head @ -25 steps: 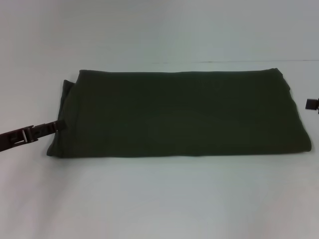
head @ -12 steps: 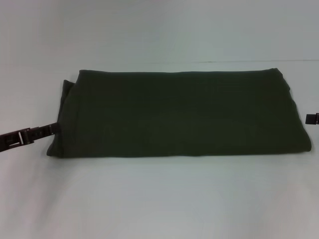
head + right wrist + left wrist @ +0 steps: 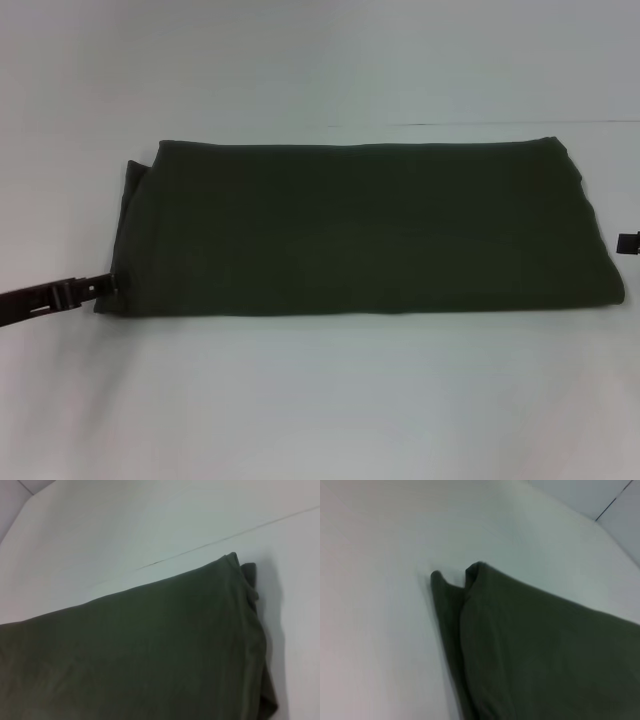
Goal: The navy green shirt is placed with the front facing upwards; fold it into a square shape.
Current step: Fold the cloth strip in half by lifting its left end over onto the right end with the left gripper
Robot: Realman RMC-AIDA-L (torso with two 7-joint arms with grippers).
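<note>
**Q:** Two pincers in shot, so what changed in the last second? Anything useful?

**A:** Going left to right. The left pincer [image 3: 100,287] has slid toward the near corner of the shirt's left end; a second ago it sat farther up that edge. Its tip now touches the cloth right at that corner. Can't tell if the fingers are open or clamped, they're edge-on and dark. The navy green shirt [image 3: 365,228] itself hasn't shifted: it's a long flat band on the white counter [image 3: 320,400], plain side up, no lettering showing. Over on the far side, the right pincer [image 3: 628,242] has dropped along the shirt's right end too, and only a sliver pokes in from the frame edge, just beside the cloth. Same deal, can't tell its state.

**Q:** So where's the fold at?

**A:** My guess: it's a rectangle, not a square, so one more end-over-end fold is due. Both pincers lining up at the near corners fits that.
</note>
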